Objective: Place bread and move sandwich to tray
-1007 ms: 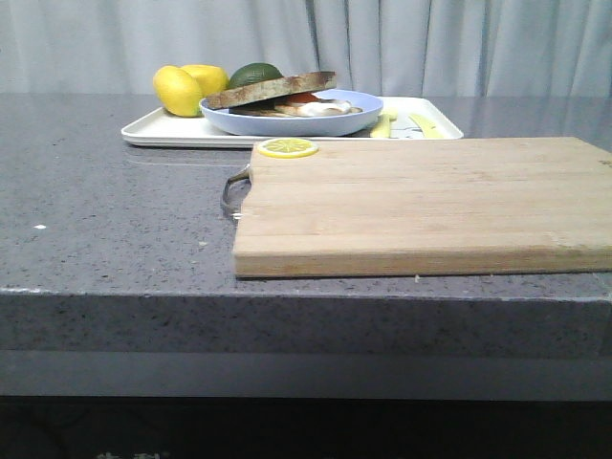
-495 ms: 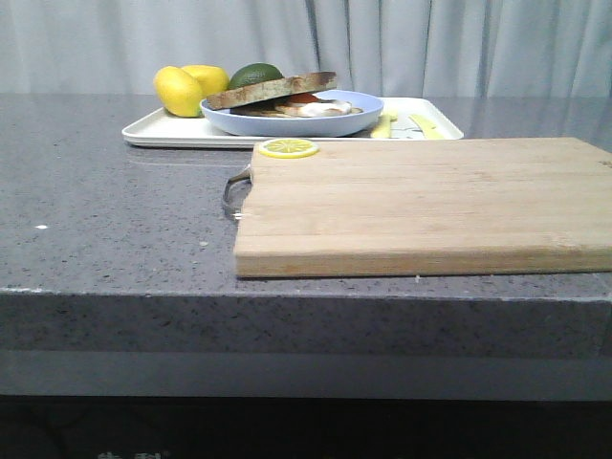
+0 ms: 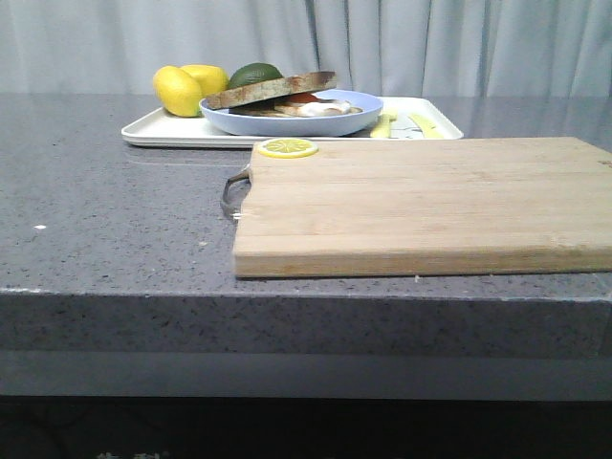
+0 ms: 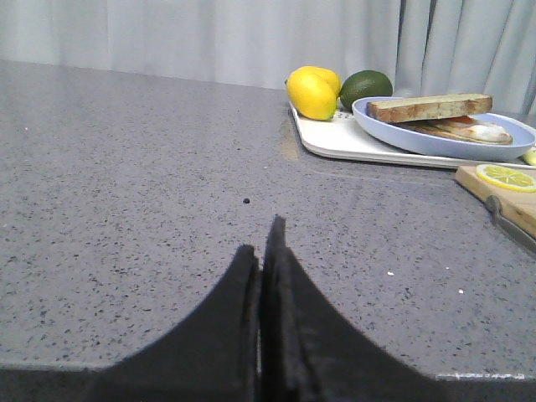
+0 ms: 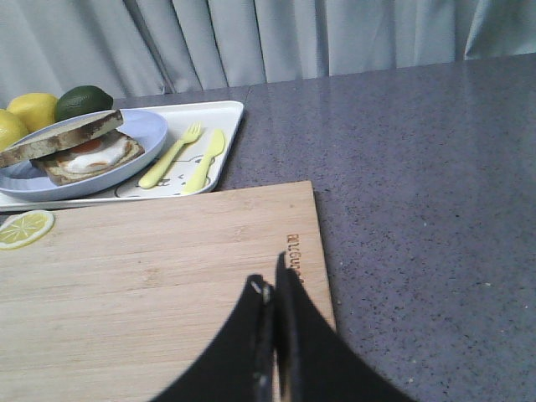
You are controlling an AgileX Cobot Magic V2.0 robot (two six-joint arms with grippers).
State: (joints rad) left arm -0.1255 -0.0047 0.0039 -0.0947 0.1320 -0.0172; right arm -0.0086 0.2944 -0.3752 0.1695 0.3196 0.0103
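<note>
Front view: crusty bread (image 3: 271, 89) atop sandwich (image 3: 308, 105), glossy tray (image 3: 153, 129); left tool (image 4: 266, 251), right tool (image 5: 272, 293) both together.

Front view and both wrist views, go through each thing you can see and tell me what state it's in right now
bread: resting tilted atop the sandwich
sandwich: on the plate
plate: sitting on the tray
tray: loaded, on the counter
lemon slice: flat on the cutting board's corner
cutting board: otherwise bare
left gripper: shut, empty
right gripper: shut, empty
</note>
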